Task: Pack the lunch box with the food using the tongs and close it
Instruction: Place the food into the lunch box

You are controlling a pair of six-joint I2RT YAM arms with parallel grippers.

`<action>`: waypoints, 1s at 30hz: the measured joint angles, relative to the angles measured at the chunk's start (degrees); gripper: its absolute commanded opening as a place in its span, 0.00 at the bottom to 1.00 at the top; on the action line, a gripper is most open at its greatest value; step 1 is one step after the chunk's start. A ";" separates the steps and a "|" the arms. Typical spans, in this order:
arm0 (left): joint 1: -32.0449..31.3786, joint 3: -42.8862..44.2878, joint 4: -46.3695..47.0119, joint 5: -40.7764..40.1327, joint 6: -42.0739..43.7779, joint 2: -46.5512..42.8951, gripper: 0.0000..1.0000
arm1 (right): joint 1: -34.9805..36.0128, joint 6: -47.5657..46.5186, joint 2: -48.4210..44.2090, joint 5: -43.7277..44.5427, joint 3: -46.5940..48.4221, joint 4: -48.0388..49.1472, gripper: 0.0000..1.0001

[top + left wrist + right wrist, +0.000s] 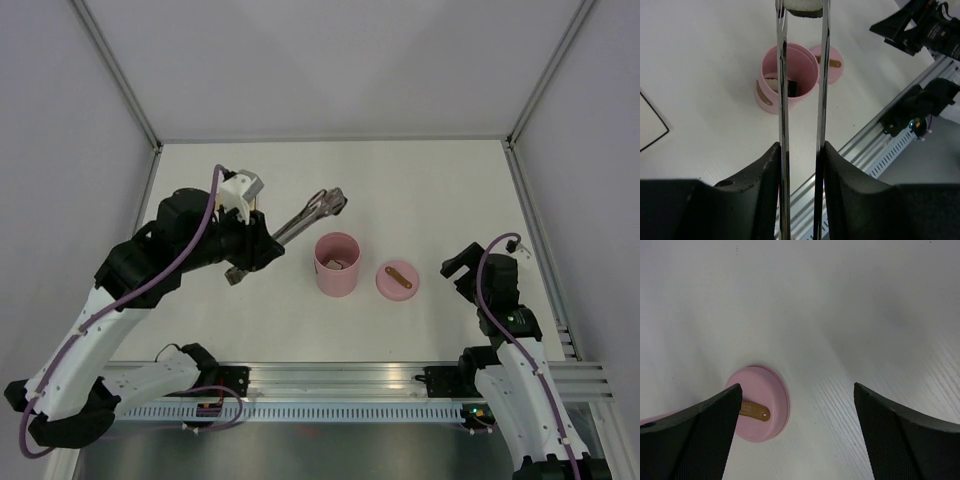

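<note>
Clamps long silver metal tongs in narrowed left pincer, angled far-right just behind open pink cylindrical lunch box on white bench; spreads right pincer wide near round pink lid; pinches pale food piece at tips.

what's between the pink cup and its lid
Only bare table: the lunch box and its lid sit apart, nothing between them, clearest in the top view.
</note>
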 measured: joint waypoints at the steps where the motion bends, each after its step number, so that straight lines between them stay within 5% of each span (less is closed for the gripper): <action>1: -1.84 -0.42 -0.57 0.11 -0.44 0.07 0.32 | 0.00 0.15 -0.70 0.04 0.00 -0.50 0.98; 10: -10.38 -5.53 -4.85 -2.01 -2.45 2.27 0.32 | 0.00 1.36 -5.40 0.83 0.00 -3.78 0.98; 19: -11.02 -6.93 -5.11 -5.70 -2.86 5.60 0.34 | 0.00 1.33 -5.33 0.85 0.00 -4.61 0.98; 30: -11.02 -7.04 -5.09 -5.88 -2.93 6.80 0.49 | 0.00 0.98 -5.77 0.87 0.00 -5.40 0.98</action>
